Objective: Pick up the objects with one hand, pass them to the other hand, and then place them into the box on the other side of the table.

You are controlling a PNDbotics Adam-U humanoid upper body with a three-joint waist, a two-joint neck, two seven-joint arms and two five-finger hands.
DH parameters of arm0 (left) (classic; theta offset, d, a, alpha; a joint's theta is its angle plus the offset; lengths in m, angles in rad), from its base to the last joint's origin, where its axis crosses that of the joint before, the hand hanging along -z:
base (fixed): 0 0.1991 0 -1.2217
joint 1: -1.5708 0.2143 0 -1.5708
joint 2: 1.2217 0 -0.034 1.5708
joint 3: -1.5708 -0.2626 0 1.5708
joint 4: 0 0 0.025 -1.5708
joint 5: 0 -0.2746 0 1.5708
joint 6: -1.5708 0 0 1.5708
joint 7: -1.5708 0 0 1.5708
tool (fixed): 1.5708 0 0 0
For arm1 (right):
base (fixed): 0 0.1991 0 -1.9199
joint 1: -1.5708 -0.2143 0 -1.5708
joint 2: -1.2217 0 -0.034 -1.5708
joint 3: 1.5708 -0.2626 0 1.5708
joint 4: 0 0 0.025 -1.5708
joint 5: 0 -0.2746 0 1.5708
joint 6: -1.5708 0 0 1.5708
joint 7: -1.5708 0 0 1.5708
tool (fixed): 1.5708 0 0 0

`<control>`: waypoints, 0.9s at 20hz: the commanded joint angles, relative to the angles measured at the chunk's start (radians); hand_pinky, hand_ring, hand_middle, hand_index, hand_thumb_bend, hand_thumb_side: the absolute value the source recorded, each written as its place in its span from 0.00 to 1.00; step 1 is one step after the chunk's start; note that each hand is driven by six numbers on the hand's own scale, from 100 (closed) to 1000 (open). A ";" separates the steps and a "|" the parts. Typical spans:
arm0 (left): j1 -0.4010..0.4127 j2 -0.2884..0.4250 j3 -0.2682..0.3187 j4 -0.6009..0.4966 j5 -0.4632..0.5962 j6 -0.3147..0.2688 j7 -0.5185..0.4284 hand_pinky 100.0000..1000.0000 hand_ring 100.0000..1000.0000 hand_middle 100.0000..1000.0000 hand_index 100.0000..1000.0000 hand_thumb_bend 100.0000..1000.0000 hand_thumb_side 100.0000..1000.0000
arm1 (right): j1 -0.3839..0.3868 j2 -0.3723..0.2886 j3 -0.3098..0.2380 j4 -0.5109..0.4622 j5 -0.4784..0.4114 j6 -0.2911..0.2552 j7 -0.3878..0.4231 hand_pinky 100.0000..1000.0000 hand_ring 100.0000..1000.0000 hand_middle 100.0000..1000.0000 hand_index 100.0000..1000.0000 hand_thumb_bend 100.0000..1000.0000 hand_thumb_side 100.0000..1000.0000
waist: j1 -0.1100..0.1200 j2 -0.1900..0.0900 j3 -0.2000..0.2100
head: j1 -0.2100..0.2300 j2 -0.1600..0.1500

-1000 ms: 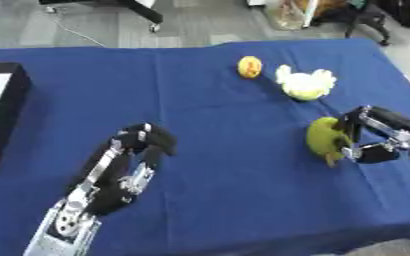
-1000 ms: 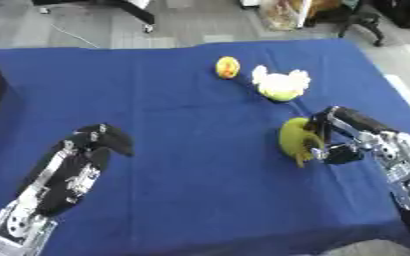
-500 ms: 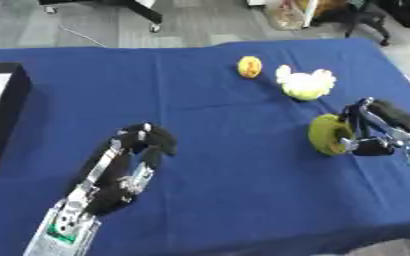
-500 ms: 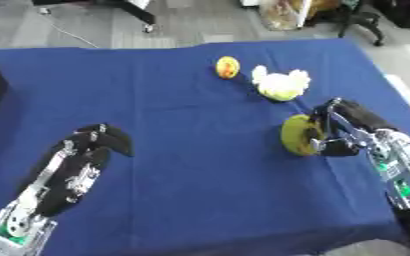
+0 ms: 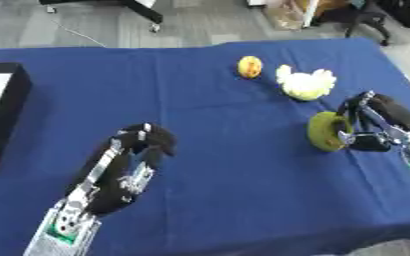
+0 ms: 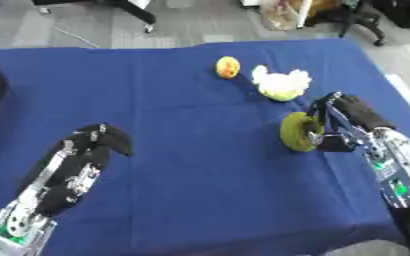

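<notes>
Blue-clothed table point(image 5: 217, 100) seen from above. Right hand point(image 6: 348, 122), near the right edge, is curled round an olive-green rounded object point(image 6: 298, 132) — held on edge, at or just above the cloth. Left hand point(image 5: 125, 165), toward the front left corner, is held with fingers curled and nothing in them. Beyond lie a pale yellow-white object point(image 5: 306, 84) and a small orange-yellow one point(image 5: 250, 66); a black box point(image 5: 3, 117) is set at the left edge.

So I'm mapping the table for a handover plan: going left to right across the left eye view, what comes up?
Black box → left hand → small yellow-orange fruit → pale yellow-white object → olive-green object → right hand.
</notes>
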 commanded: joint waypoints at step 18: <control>-0.009 0.006 0.012 -0.003 -0.011 0.012 0.018 0.73 0.53 0.57 0.58 0.00 0.60 | -0.117 0.058 0.020 -0.270 -0.115 -0.022 0.014 0.64 0.18 0.25 0.11 0.00 0.00 | 0.005 -0.023 -0.009 | 0.005 0.005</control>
